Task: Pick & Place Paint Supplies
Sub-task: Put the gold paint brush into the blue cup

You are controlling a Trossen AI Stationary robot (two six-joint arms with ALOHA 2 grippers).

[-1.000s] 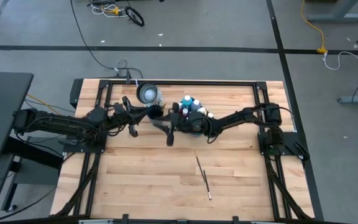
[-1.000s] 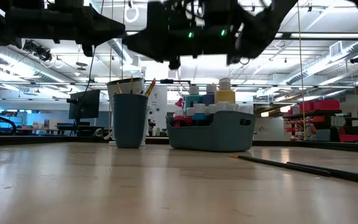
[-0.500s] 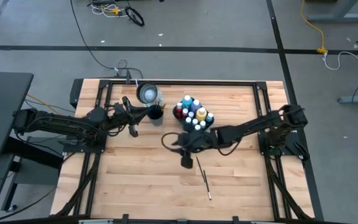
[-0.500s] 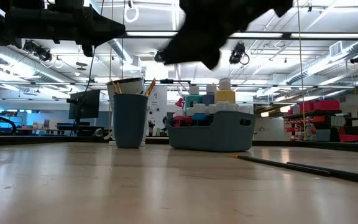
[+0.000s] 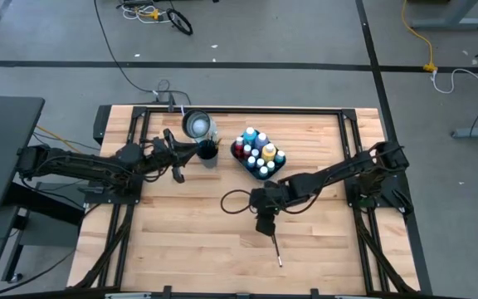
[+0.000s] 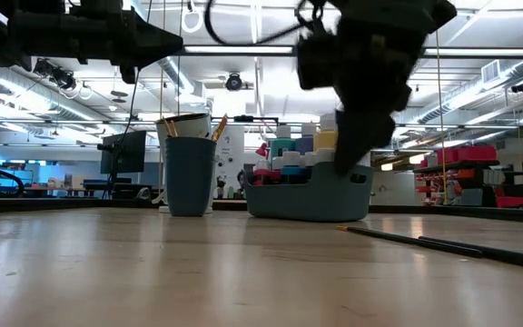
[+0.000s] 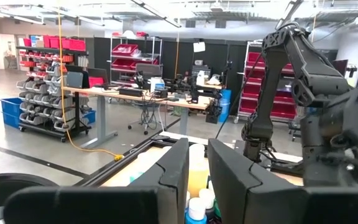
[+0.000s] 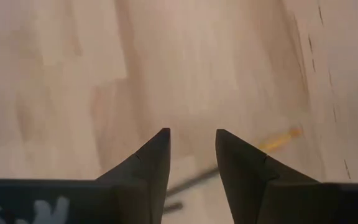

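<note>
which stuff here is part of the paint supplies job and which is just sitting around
Part of the job:
- paint bottles in the teal tray
- loose brush on the table, right gripper open above it
- brushes in the cup

Just around:
- white cup
- cables on the floor

Setting: industrial workshop or robotics lab; shown by red parts bins on metal racks (image 7: 73,45); workbenches (image 7: 129,93) loaded with equipment; exposed ceiling ducts and strip lights (image 6: 479,86); cables trailed over a taped concrete floor (image 5: 139,75).

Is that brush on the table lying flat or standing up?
Lying flat: the brush rests lengthwise on the bare table, below the right tool.
</note>
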